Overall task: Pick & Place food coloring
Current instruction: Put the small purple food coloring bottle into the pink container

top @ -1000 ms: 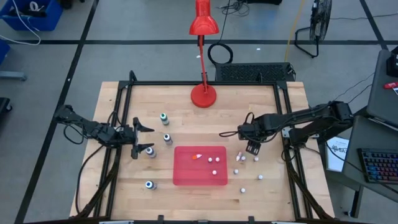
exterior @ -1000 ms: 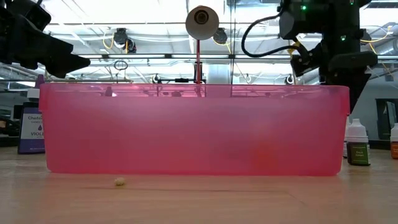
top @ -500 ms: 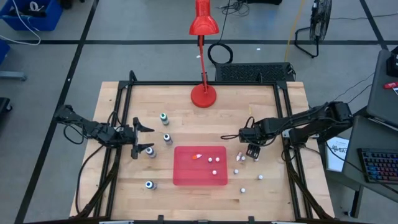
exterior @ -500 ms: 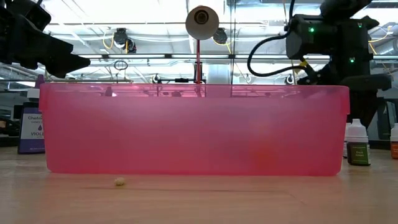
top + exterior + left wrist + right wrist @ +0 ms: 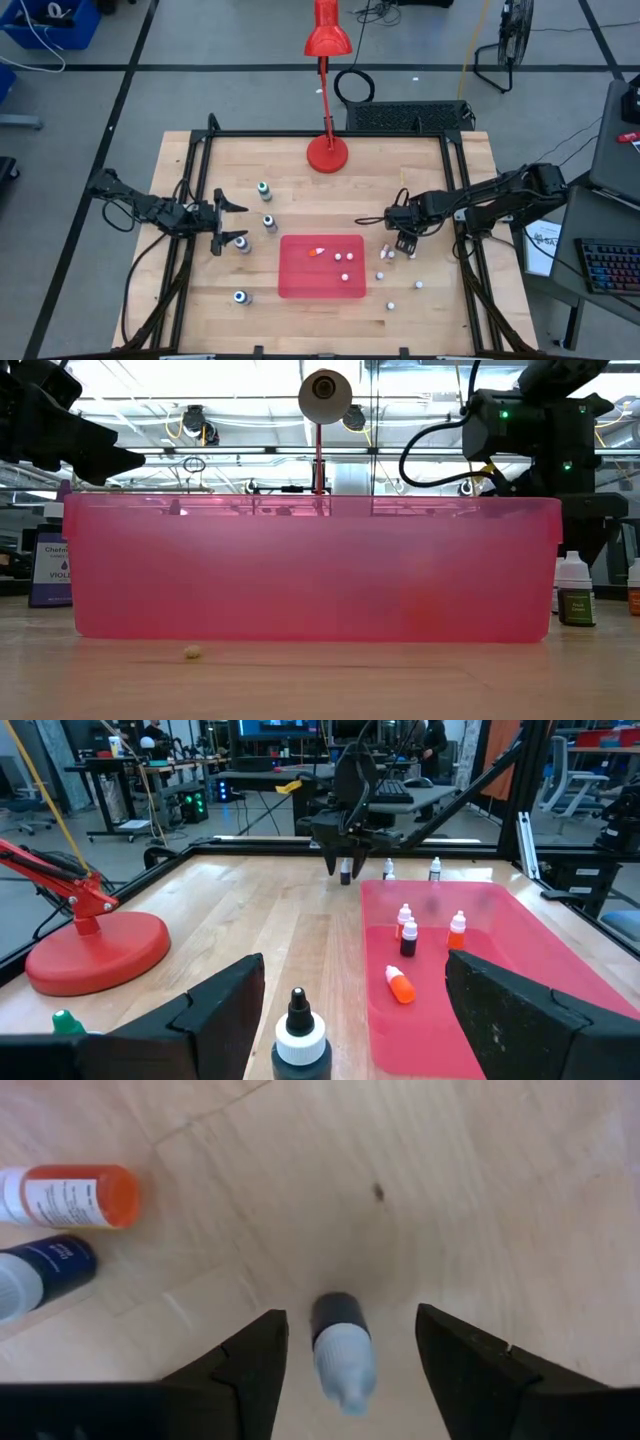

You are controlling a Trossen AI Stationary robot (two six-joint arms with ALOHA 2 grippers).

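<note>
Hovering low over the table [image 5: 420, 180], the right gripper [image 5: 345, 1345] stands spread — fingers either side of a small bottle [image 5: 340, 1345], not clasping it. Beyond lies the red tray [image 5: 322, 285] — farther off, the left gripper [image 5: 234, 220] waits, released.

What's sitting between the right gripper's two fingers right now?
In the right wrist view, a small dark bottle with a pale cap stands on the bare wood between the open fingers of the right gripper, touching neither.
</note>
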